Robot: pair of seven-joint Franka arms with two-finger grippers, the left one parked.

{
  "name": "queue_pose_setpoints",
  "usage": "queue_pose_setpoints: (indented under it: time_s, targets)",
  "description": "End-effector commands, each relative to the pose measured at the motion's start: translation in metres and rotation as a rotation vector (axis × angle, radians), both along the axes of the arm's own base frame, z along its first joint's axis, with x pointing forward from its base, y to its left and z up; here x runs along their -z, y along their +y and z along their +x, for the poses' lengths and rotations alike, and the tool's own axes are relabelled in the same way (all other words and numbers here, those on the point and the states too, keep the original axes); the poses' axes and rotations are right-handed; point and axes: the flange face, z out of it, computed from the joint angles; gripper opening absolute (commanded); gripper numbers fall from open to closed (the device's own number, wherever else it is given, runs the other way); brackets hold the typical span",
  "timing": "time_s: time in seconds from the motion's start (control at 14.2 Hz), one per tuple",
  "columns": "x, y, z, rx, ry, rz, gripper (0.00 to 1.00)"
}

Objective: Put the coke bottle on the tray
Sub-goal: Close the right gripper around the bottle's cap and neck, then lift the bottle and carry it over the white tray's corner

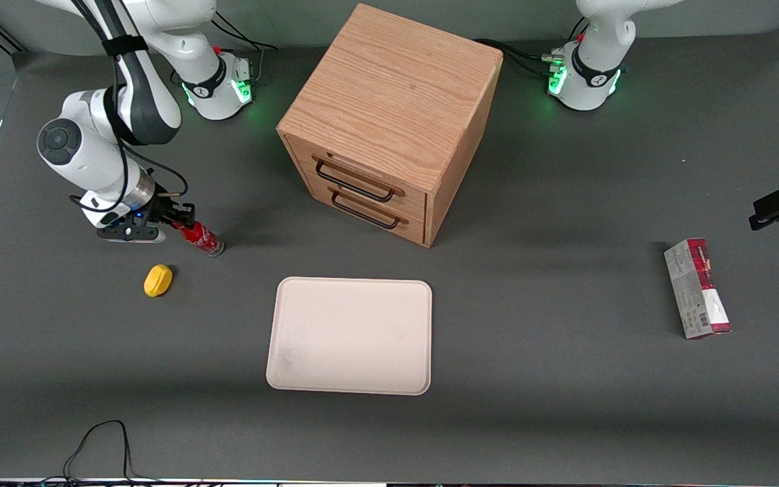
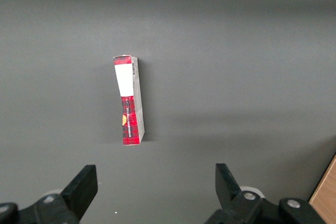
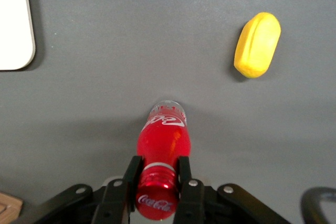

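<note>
The coke bottle is slim and red with a red cap and a clear base. It is upright, cap toward the gripper, base on or just above the table. My right gripper is shut on its neck, just below the cap. In the right wrist view the two black fingers press both sides of the neck of the bottle, gripper midpoint. The cream-white tray lies flat, nearer the front camera and toward the table's middle; its corner shows in the wrist view.
A yellow lemon-shaped lump lies beside the bottle, nearer the front camera, also in the wrist view. A wooden two-drawer cabinet stands farther from the camera than the tray. A red-and-grey carton box lies toward the parked arm's end.
</note>
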Motion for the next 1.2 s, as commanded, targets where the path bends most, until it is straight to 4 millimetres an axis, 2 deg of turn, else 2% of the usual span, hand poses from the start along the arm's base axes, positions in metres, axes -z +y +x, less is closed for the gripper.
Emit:
queue_pose_setpoints:
  time_s: [0.0, 0.14, 0.28, 0.42, 0.49, 0.63, 0.7, 0.91, 1.05, 1.12]
  targets:
    - [-0.090, 0.008, 0.041, 0.022, 0.028, 0.002, 0.00]
    - [-0.156, 0.011, 0.073, 0.029, 0.071, -0.001, 0.00]
    - [-0.207, 0.015, 0.107, 0.027, 0.128, -0.005, 0.00]
    - [-0.237, 0.019, 0.131, 0.059, 0.144, -0.007, 0.00]
    - [-0.242, 0.021, 0.138, 0.065, 0.155, -0.010, 0.00]
    - [-0.239, 0.037, 0.152, 0.058, 0.157, -0.018, 0.00]
    - [-0.230, 0.051, 0.163, 0.075, 0.155, -0.023, 0.00]
    - [-0.184, 0.108, 0.204, 0.126, 0.137, -0.042, 0.00]
    - [-0.161, 0.141, 0.218, 0.138, 0.078, -0.035, 0.00]
    - [-0.142, 0.152, 0.229, 0.176, 0.047, -0.030, 0.00]
